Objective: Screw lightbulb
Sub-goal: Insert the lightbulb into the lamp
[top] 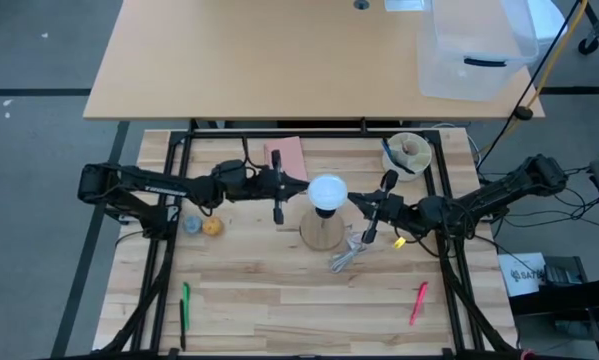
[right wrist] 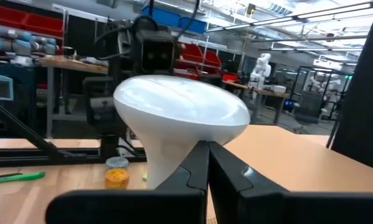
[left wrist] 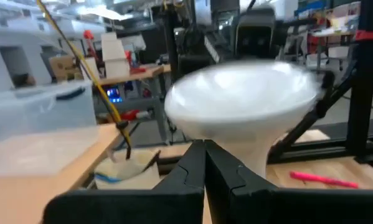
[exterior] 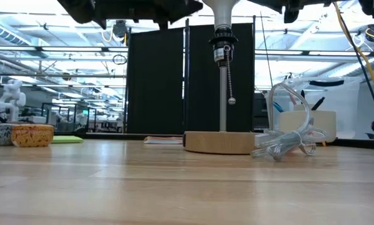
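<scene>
The bulb already sits on top of the lamp near the middle of the tabletop, so the step in hand looks like the start or finish of screwing; I can't tell how deep it is seated. The left gripper hangs just beside the bulb on one side and the right gripper just beside it on the other, each with its fingers pressed together and holding nothing. To turn the bulb, one claw would have to spread and close around the dome.

The overhead view shows both arms flanking the lamp. The table-level view alone shows the lamp's pull chain and wooden base, with a coiled clear cord beside it.
</scene>
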You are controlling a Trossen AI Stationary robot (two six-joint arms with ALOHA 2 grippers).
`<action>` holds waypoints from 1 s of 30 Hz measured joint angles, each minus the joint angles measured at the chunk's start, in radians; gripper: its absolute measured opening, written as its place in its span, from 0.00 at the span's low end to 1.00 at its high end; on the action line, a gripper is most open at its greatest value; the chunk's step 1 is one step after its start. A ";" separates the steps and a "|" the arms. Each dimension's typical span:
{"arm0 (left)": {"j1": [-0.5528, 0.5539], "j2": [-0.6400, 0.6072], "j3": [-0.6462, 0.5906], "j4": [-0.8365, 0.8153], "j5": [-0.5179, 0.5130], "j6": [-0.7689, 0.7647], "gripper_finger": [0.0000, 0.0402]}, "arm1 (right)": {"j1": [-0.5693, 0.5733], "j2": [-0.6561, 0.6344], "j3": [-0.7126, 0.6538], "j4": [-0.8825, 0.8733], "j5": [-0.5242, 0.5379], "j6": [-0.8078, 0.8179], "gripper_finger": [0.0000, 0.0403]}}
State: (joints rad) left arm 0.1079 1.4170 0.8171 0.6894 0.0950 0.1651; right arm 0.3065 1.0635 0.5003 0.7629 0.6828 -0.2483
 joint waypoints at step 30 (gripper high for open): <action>-0.149 -0.071 0.005 -0.034 -0.019 0.058 0.00 | -0.068 0.004 0.058 0.050 0.043 -0.081 0.00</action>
State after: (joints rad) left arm -0.0408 1.3458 0.8222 0.6553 0.0758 0.2227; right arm 0.2385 1.0672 0.5578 0.8131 0.7262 -0.3296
